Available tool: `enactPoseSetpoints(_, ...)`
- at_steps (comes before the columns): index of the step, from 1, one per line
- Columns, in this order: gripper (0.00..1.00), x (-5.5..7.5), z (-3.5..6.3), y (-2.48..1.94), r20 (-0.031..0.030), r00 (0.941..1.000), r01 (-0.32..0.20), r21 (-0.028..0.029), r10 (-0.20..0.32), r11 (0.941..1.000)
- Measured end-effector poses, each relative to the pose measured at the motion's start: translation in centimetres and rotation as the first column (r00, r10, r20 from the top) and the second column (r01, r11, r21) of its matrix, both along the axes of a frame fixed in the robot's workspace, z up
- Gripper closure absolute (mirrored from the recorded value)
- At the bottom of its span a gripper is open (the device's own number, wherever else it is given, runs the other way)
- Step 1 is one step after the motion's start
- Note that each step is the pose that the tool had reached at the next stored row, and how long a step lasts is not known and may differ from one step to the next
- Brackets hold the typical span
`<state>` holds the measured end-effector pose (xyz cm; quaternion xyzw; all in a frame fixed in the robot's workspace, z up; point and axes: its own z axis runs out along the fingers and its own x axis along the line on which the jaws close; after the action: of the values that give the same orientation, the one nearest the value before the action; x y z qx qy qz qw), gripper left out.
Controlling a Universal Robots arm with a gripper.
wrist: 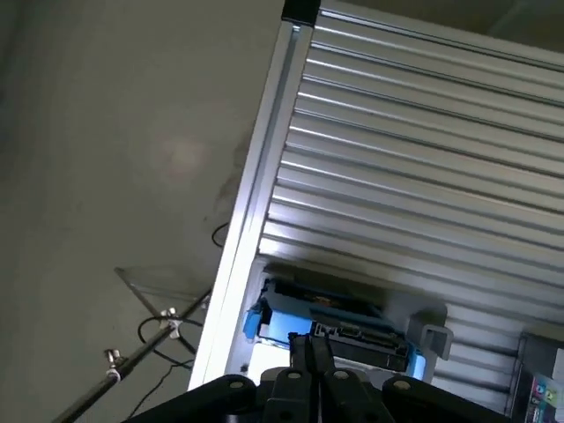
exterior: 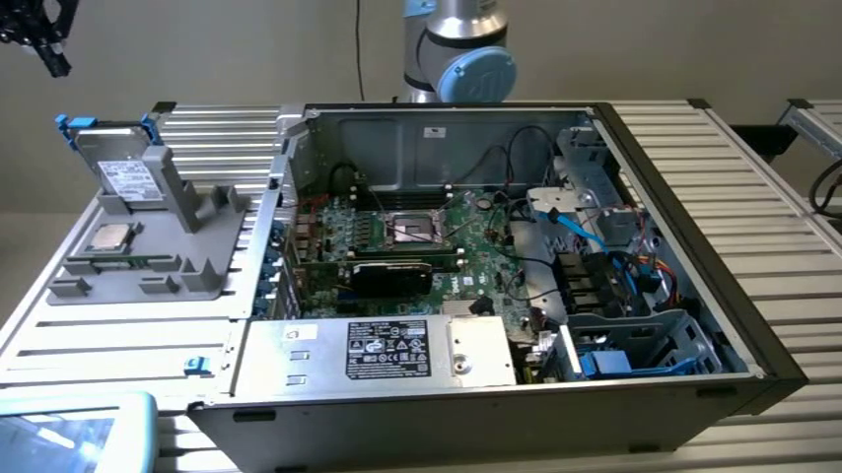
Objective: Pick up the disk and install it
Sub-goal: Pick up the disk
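Ribbed metal surface (exterior: pixel 736 197) before a plain grey wall carries an open computer case (exterior: pixel 394 133). Beside the case, on the exterior view's left, the disk (exterior: pixel 121 163) stands upright in a grey holder (exterior: pixel 197 232). High off that same side of the case hangs the pincer (wrist: pixel 313 352), fingers together and empty. Descending like that, it could knock the disk over.

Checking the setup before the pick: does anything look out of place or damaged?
Nothing stands out. The disk stands on edge in its grey holder, and the CPU chip lies flat on the same holder.
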<state>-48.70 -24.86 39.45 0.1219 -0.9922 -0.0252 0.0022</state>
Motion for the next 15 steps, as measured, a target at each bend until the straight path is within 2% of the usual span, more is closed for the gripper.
enactPoseSetpoints(3, 0.89, 0.0, 0.0, 0.0, 0.0, 0.9985, -0.055, 0.0, 0.055, 0.9985)
enactPoseSetpoints(7, 0.89, 0.0, 0.0, 0.0, 0.0, 0.9919, -0.127, 0.0, 0.127, 0.9919)
enactPoseSetpoints(11, 0.89, 0.0, 0.0, -0.01, -0.0001, 0.98, -0.199, 0.0, 0.199, 0.98)
enactPoseSetpoints(15, 0.89, 0.0, 0.0, 0.0, 0.0, 0.9631, -0.269, 0.0, 0.269, 0.9631)
